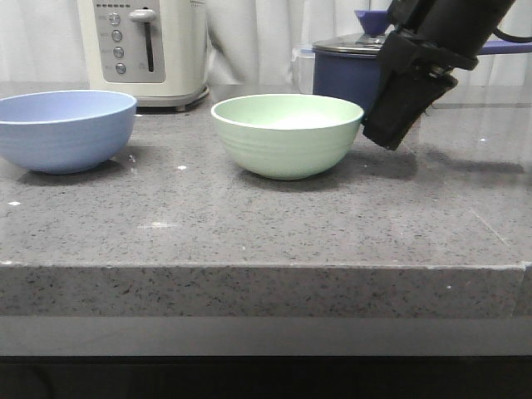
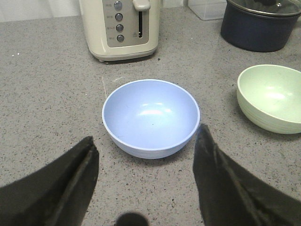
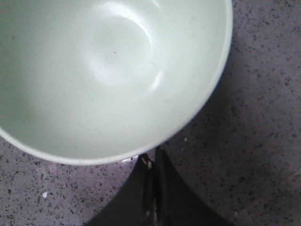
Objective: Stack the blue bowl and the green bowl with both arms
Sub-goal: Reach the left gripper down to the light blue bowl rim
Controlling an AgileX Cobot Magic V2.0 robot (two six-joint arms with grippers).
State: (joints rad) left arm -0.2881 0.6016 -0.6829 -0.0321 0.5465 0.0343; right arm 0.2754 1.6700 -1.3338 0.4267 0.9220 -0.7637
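Smooth glossy green bowl (image 1: 287, 135) at 3 o'clock from blue bowl (image 1: 64, 129) | speckled stone counter (image 1: 249, 224) | left gripper (image 2: 146, 162) spread wide | right gripper (image 3: 153, 165) pressed together (empty), beside green rim

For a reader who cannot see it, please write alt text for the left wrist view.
An empty blue bowl sits upright on a grey speckled counter, just beyond the open left pincer. A green bowl stands apart beside it, with a cream toaster and a dark lidded saucepan farther back.
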